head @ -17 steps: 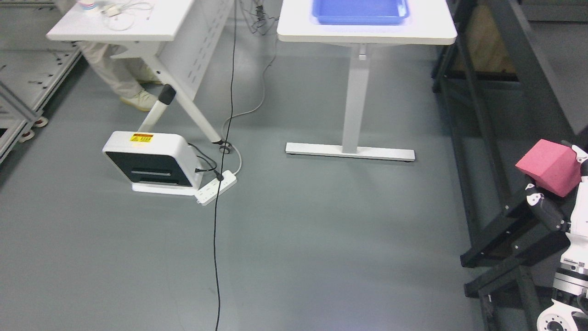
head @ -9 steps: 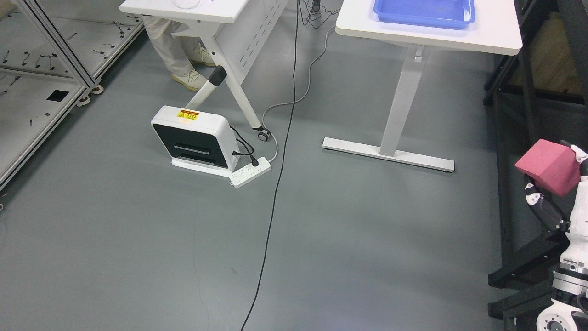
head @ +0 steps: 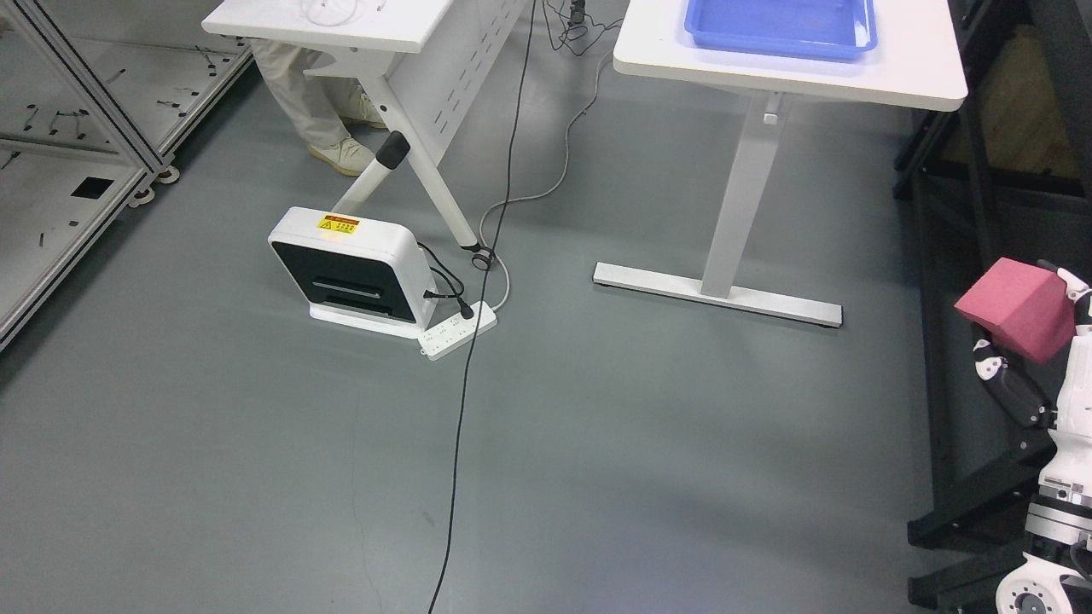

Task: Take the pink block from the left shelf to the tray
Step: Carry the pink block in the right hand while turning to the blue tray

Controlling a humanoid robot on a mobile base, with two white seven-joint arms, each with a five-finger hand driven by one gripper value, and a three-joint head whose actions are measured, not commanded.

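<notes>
The right robot hand (head: 1036,341) gripped the pink block (head: 1015,309) at the picture's right edge, well apart from the blue tray (head: 781,43) on the worktop (head: 913,72). The carry looked underway; next, approaching the worktop's near edge and lifting over the tray's rim.

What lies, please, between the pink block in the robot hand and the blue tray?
In the head view, bare grey floor, black shelf frame and white table's edge separate pink block, held by right robot hand, from blue tray.

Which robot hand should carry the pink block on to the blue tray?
Right, I'd judge: the right robot hand already grips the pink block, and the blue tray sits ahead. The left arm isn't in view.
</notes>
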